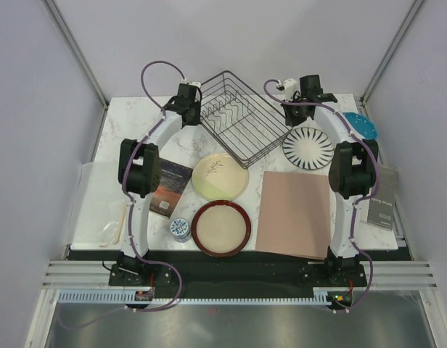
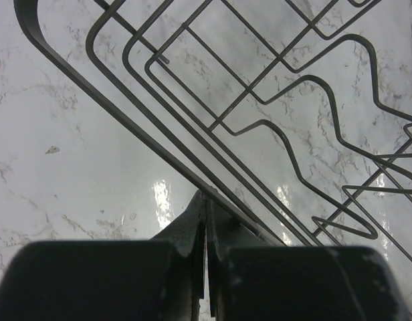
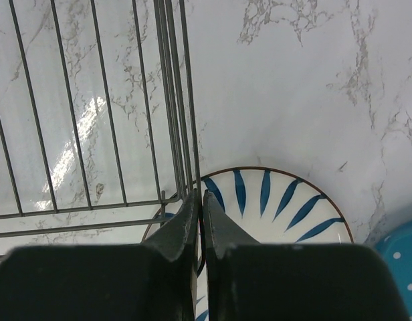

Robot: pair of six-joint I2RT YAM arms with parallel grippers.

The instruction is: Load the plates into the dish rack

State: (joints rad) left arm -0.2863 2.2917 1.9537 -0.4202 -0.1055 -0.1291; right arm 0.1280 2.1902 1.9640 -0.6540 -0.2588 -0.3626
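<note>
Plates: all four lie flat on the bench [image 1: 136, 123], none loaded. The sprig plate [image 1: 220, 176] sits mid-bench with the red-rimmed plate [image 1: 221, 228] just in front of it. The striped plate [image 1: 308, 147] is just beside the right-hand corner of the dish rack [image 1: 242, 116]. The teal dotted plate [image 1: 361, 125] is at the far right edge, partly hidden by the right arm. The rack stands empty at the far middle, turned cornerwise to you. Left pincer [image 2: 204, 200]: clenched, the rack's outer rim wire held between the fingers. Right pincer [image 3: 200, 200]: clenched likewise, tips gripping the rack's rim wire at its corner and above the striped plate's edge. Judgement: loading proper has not started, and both arms grip the rack, seemingly to nudge or steady it. For the next move, you probably want the right pincer released and lowered onto the striped plate's rim. A plate flat on smooth marble offers little lip, so plan to tilt it before standing it on edge between the prongs.
</note>
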